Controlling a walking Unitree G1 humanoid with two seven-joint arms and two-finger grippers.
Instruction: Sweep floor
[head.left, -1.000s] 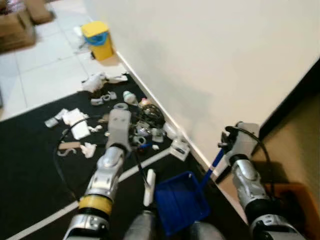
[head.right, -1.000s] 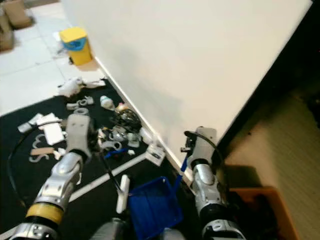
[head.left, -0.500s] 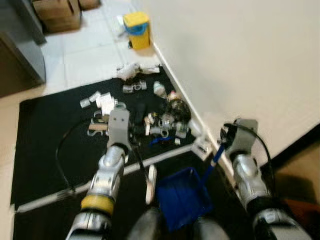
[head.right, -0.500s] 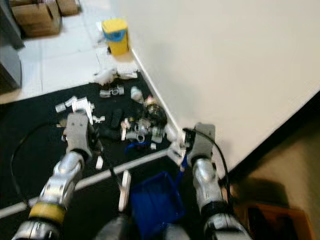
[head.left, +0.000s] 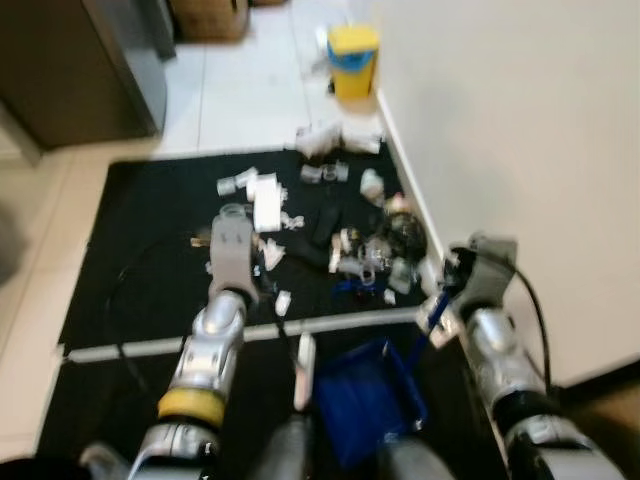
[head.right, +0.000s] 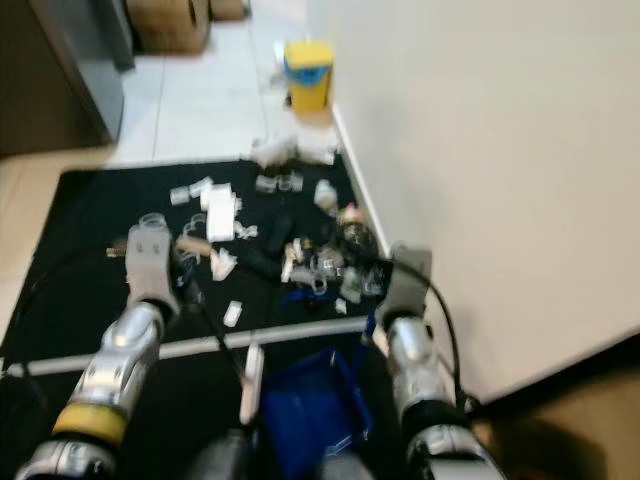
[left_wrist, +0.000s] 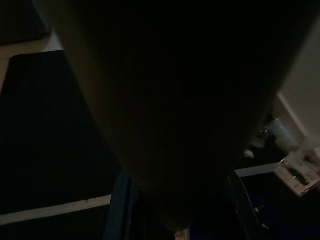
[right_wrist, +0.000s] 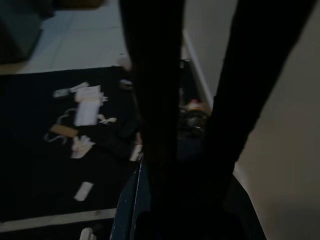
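Observation:
A litter pile (head.left: 362, 248) of white scraps, bottles and dark wrappers lies on a black mat (head.left: 140, 260) close to the wall. My left gripper (head.left: 257, 292) is shut on a thin black rod that runs down to a white brush (head.left: 303, 358). My right gripper (head.left: 446, 292) is shut on the blue handle (head.left: 434, 312) of a blue dustpan (head.left: 365, 398), which hangs low in front of my body. Brush and dustpan sit short of the litter, on the near side of a pale strip (head.left: 130, 345) across the mat. The right wrist view shows dark fingers (right_wrist: 155, 100) over the mat and wall.
A white wall (head.left: 520, 120) runs along the right. A yellow bin (head.left: 353, 58) stands at its foot beyond the mat. A grey cabinet (head.left: 110, 60) and a cardboard box (head.left: 210, 12) stand at the far left on pale tiles (head.left: 250, 90).
The whole view has swung left, away from the wall, so the camera moved. More mat and the cabinet have come into sight. Both arms hold the brush and dustpan as before.

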